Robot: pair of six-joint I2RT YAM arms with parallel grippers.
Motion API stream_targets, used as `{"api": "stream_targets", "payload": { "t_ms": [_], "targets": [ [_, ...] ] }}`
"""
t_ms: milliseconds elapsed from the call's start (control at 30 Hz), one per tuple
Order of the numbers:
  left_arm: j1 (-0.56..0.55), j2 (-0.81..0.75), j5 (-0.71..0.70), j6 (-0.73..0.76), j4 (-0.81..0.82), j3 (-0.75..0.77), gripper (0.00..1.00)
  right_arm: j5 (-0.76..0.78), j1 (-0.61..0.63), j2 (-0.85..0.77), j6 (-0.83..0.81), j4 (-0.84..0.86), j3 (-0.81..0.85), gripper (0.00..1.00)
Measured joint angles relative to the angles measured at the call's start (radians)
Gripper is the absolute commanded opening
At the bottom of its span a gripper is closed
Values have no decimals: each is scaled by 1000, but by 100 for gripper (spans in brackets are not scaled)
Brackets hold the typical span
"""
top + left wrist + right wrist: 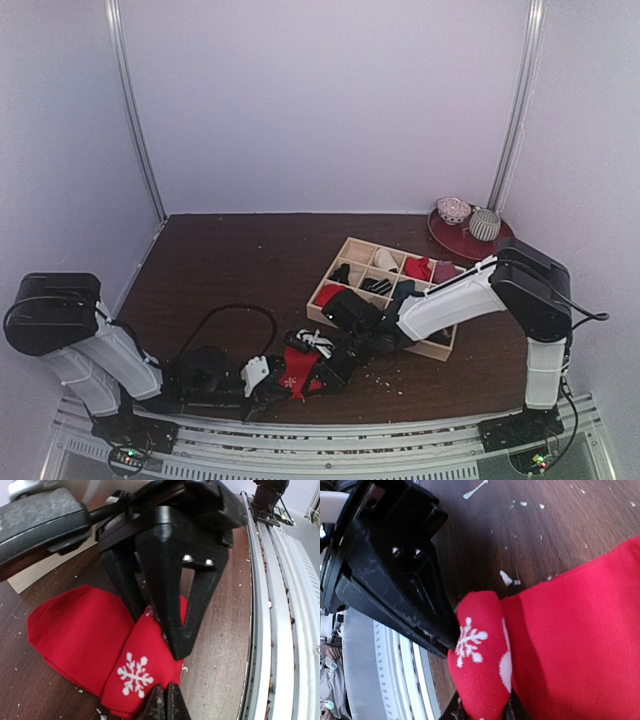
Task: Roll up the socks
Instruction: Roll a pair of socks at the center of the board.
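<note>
A red sock (298, 368) with a white snowflake lies folded on the dark wood table near the front edge. In the left wrist view the snowflake fold (145, 665) runs down to my left gripper (166, 704). Its tips are pressed together on the fold's near hem. My right gripper (482, 712) straddles the other end of the same fold (480, 680), with a finger against each side. The rest of the sock (580, 640) spreads flat beyond it. The two grippers (275, 383) (328, 370) meet over the sock. I cannot make out a second sock for certain.
A wooden compartment box (345, 248) holding several small fabric items sits just behind the right arm. A dark red plate (450, 240) with two grey-white patterned balls stands at the back right. Metal rails (280, 630) run along the near table edge. Crumbs dot the wood.
</note>
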Motion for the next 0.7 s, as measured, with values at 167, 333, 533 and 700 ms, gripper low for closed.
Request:
{"api": "stream_targets", "payload": {
  "t_ms": [167,333,533,700],
  "targets": [
    [0,-35,-12,-92,-117,55,0,75,10,-148,-20,14,-124,35],
    [6,-125,-7,-201,-309,90,0,221,46,-348,-85,63,-217,38],
    [29,-163,23,-270,-444,123,0,382,132,-399,-214,179,-265,42],
    [33,-135,50,-278,-494,180,0,536,269,-350,-345,211,-270,44]
  ]
}}
